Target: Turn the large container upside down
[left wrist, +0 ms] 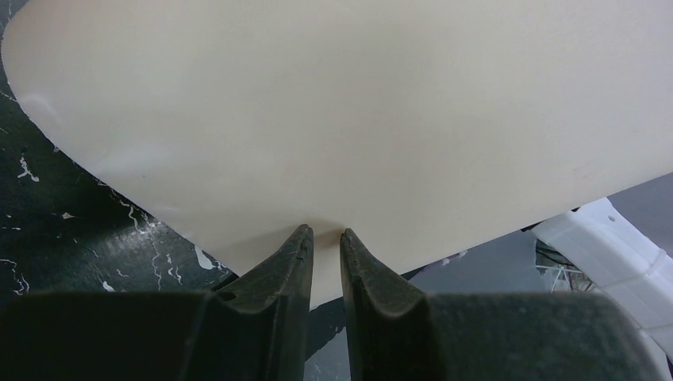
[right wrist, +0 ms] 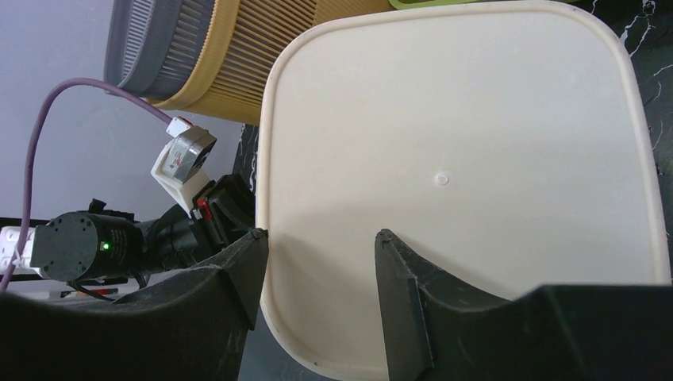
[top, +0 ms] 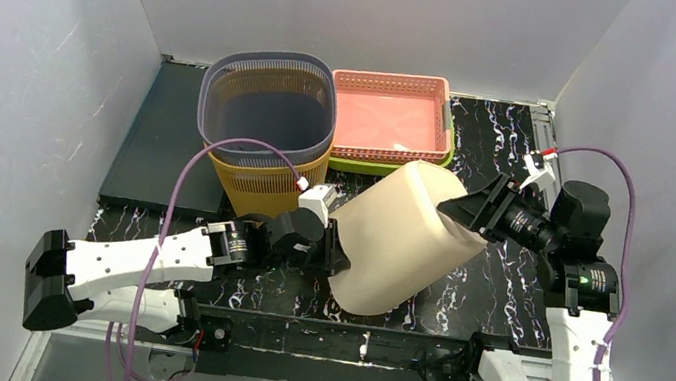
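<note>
Between the arms at mid-table, the large container (top: 408,236) sat tilted, mouth low. The left gripper's nearly shut fingertips rested against its side, while the right gripper (right wrist: 321,234) stood spread astride the base edge, not clamped. With neither gripper clamped it could have slipped free and toppled sideways.

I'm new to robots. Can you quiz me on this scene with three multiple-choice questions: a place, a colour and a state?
1. Where is the pink tray?
A. stacked on the green tray
B. inside the cream container
C. inside the grey basket

2. What colour is the basket the grey basket sits in?
A. blue
B. yellow
C. red

3. How is the cream container?
A. standing upright
B. tilted, its side touched by the left fingers
C. lying flat on its side

Answers: A, green edge shows beneath the pink tray; B, the yellow basket shows below the grey one; B, it leans in the top view, and the left wrist view shows the fingertips against its side.
</note>
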You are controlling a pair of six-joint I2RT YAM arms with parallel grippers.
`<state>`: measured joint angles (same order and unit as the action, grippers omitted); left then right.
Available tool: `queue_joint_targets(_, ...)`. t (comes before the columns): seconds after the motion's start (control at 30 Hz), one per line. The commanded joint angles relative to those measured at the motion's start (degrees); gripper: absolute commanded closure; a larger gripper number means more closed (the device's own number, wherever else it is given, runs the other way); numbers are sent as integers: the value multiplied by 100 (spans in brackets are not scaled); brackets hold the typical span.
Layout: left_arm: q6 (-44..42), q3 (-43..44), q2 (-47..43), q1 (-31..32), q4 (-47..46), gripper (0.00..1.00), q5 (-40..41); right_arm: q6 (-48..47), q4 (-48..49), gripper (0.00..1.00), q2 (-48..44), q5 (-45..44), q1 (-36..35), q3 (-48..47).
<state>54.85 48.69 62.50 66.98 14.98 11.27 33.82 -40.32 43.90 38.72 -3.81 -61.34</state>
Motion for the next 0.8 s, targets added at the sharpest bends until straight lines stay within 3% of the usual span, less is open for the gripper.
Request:
queue_joint_targets(0.0,111,-64,83,-1,155,81,317,-150,-396,39,55,395,-69,-60)
queue_joint_targets(0.5,196,-119,-423,-1,1148,79,622,-793,-1024,36,662,-18,-357,-586)
queue_joint_targets(0.77,287,-157,-457,-1,1409,78,742,-645,-942,35,1021,-1356,-1664,-947)
